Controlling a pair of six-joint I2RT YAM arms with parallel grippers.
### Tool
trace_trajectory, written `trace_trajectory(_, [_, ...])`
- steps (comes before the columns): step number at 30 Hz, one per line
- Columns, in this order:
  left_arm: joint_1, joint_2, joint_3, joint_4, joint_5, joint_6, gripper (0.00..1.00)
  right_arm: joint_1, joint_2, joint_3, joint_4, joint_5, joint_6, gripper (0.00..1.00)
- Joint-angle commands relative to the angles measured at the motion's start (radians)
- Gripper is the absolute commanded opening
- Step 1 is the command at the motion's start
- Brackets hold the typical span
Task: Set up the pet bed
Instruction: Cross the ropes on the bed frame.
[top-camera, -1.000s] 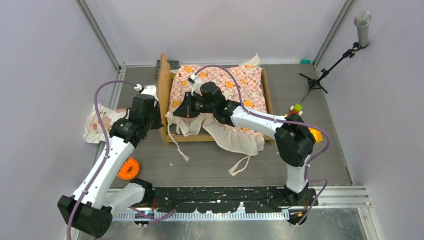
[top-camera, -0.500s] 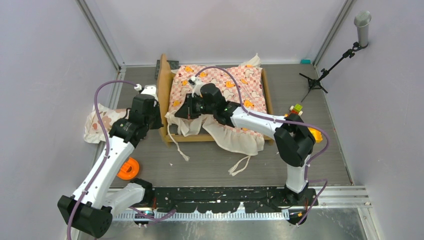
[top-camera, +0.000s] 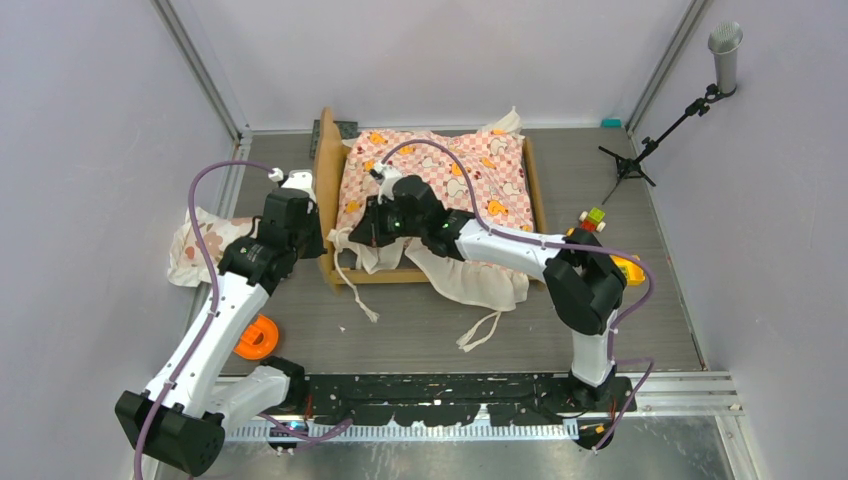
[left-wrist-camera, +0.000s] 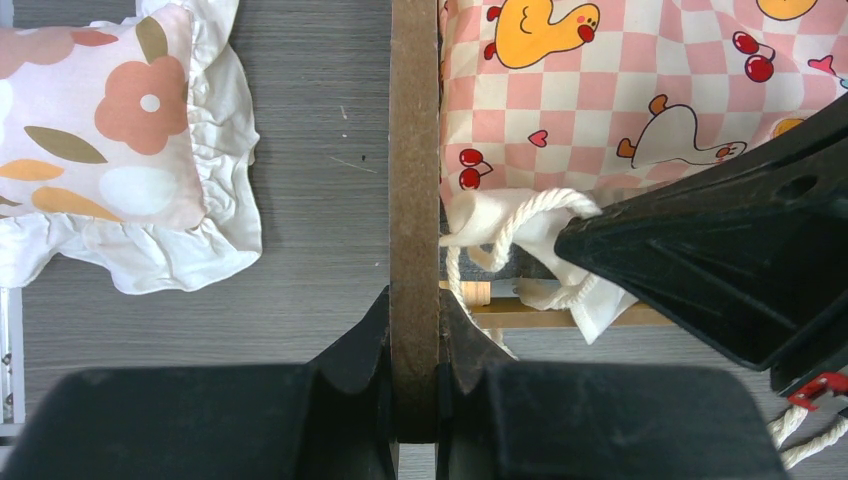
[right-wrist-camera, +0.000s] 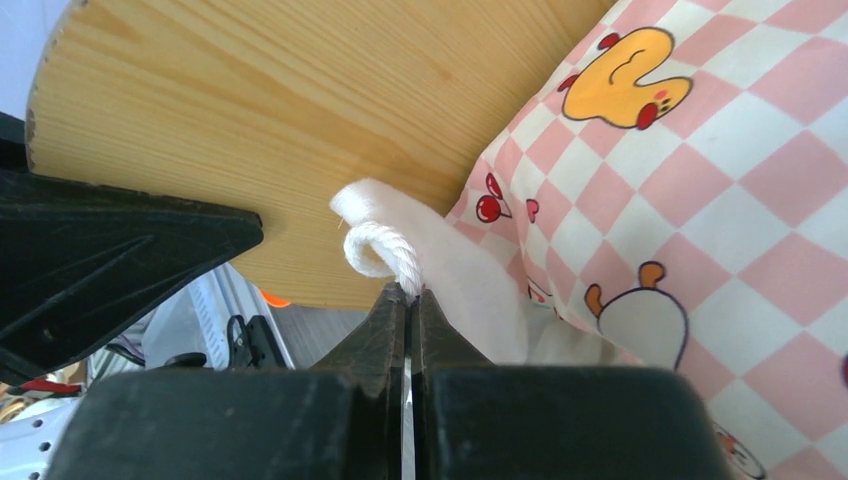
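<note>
This is a robotics lab cell, a staged test rig and not a home. The pet bed (top-camera: 327, 180) sits on a grey wood-grain table (top-camera: 420, 320) boxed in by plain pale walls (top-camera: 430, 50). Bare aluminium frame posts (top-camera: 198, 65) run up the corners behind it. Well to the right of the bed, a microphone (top-camera: 725, 55) stands on a black tripod (top-camera: 628, 165). In front of the bed, the white-and-black left arm (top-camera: 215, 320) and right arm (top-camera: 510, 245) are bolted to a black mounting rail (top-camera: 450, 395), and purple cables (top-camera: 204, 240) loop along them.
</note>
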Motion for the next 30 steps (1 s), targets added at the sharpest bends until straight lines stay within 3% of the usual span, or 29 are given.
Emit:
trace_trajectory(1, [0.014,0.011,0.0,0.059,0.059,-0.038,0.0,0.023,-0.012,-0.004,-0.001,0.059,-0.058,0.01])
trace_trajectory(30, [0.015,0.016,0.003,0.059,0.056,-0.038,0.0,0.123,-0.001,0.06,-0.038,0.431,-0.244,0.01])
